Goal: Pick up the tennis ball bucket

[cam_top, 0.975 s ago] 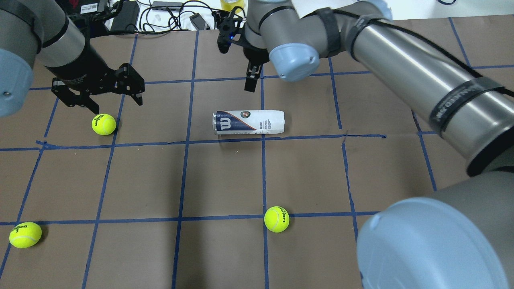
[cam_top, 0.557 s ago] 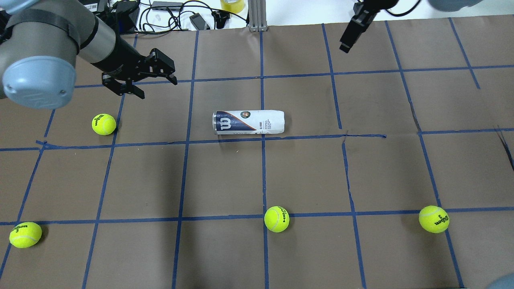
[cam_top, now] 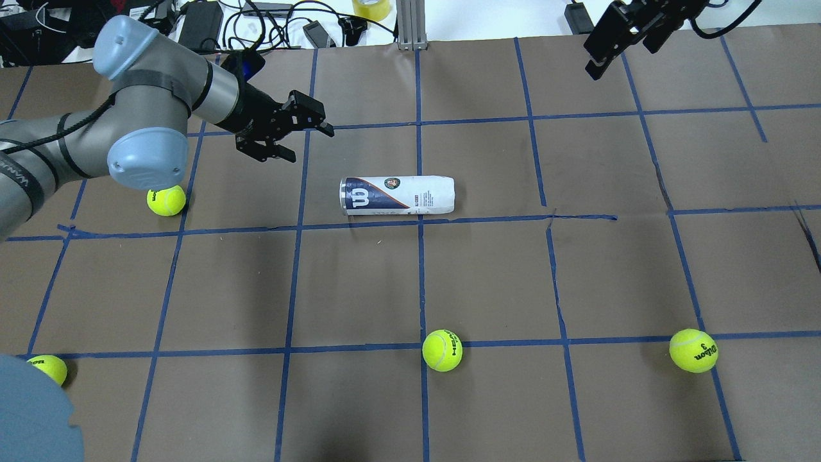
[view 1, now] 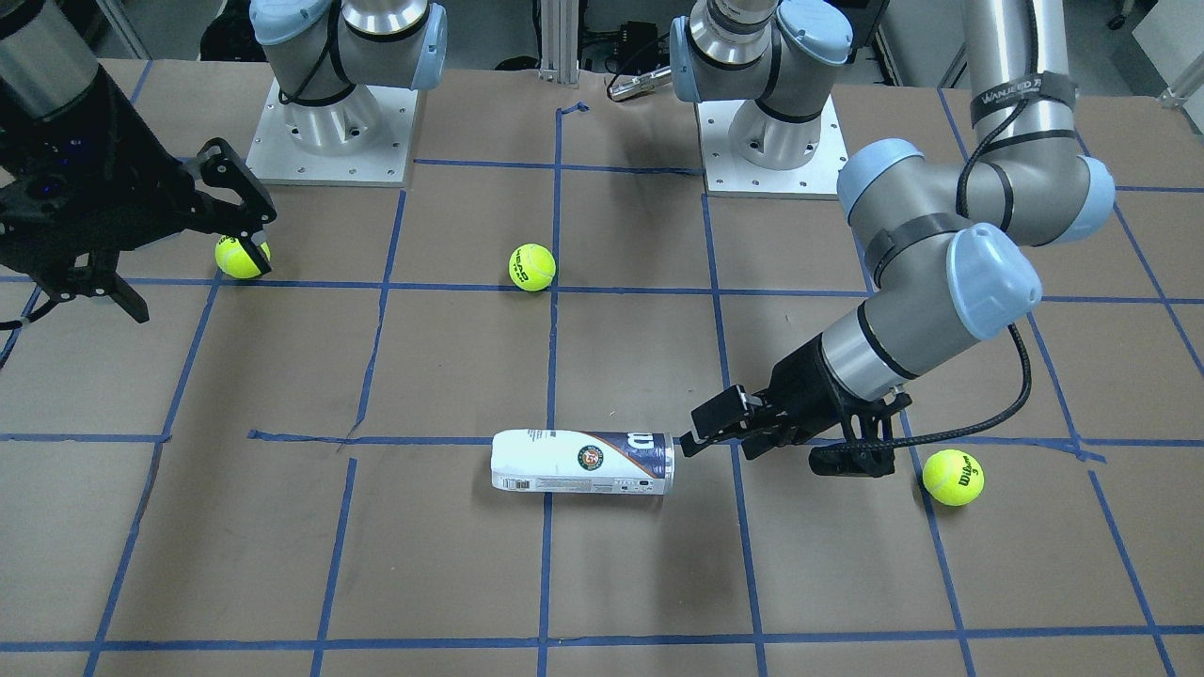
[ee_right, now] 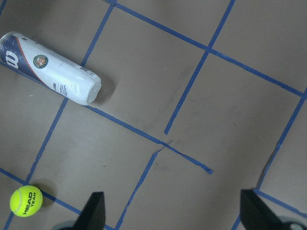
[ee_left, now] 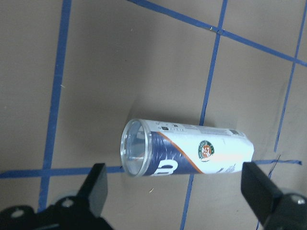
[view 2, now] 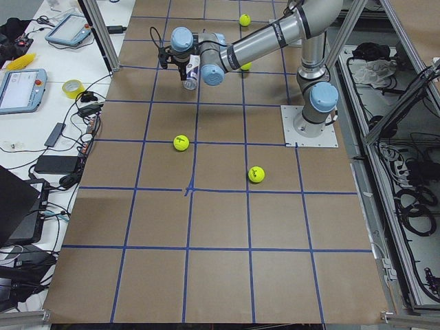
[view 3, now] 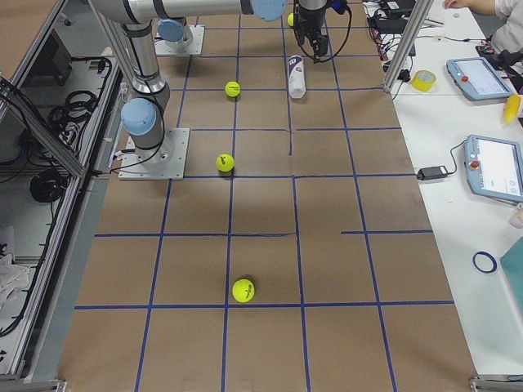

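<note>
The tennis ball bucket point(cam_top: 397, 196) lies on its side on the brown table, with a white label and a round logo. It also shows in the front view point(view 1: 583, 462), the left wrist view point(ee_left: 187, 154) and the right wrist view point(ee_right: 50, 68). My left gripper point(cam_top: 309, 144) is open and empty. It hovers just off the bucket's dark-labelled end, apart from it, as the front view point(view 1: 743, 449) also shows. In the left wrist view point(ee_left: 177, 201) the bucket lies between the spread fingers. My right gripper point(cam_top: 625, 42) is open and empty, far off at the back right.
Yellow-green tennis balls lie at the left point(cam_top: 166, 199), front middle point(cam_top: 442, 350), front right point(cam_top: 693, 350) and front left corner point(cam_top: 48, 369). Cables, a tape roll point(cam_top: 371, 8) and a metal post point(cam_top: 410, 25) line the far edge. Two arm bases point(view 1: 331, 132) stand on the robot's side.
My left gripper has swung right, from beside the left tennis ball to near the bucket's end. My right arm has pulled away from the table's middle to the back right. The bucket has not moved.
</note>
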Tool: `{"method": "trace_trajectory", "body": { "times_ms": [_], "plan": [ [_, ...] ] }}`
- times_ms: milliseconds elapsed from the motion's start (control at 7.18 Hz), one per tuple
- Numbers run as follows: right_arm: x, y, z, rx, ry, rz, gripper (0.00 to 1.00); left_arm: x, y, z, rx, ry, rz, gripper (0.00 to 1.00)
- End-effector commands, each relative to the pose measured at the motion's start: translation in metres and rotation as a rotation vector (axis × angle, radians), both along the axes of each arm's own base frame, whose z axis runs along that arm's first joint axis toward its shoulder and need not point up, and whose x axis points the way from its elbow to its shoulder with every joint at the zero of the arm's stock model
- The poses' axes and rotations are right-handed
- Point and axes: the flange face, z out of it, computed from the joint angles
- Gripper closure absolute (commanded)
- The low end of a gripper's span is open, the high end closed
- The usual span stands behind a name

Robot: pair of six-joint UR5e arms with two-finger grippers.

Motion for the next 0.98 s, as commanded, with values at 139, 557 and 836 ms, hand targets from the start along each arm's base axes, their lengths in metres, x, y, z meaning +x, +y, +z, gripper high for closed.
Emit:
{"method": "trace_trajectory", "body": {
  "times_ms": [139, 557, 836],
  "plan": [
    [0.034, 0.006, 0.000, -0.041, 0.149, -0.332, 0.00, -0.013, 0.000, -0.072, 0.027, 0.110, -0.014, 0.00],
    [0.058, 0.017, -0.053, -0.022, 0.168, -0.453, 0.00, -0.035, 0.011, -0.092, 0.055, 0.115, -0.049, 0.00],
    [0.066, 0.015, -0.062, -0.028, 0.050, -0.439, 0.00, -0.061, 0.018, -0.097, 0.086, 0.140, -0.063, 0.00]
  ]
}}
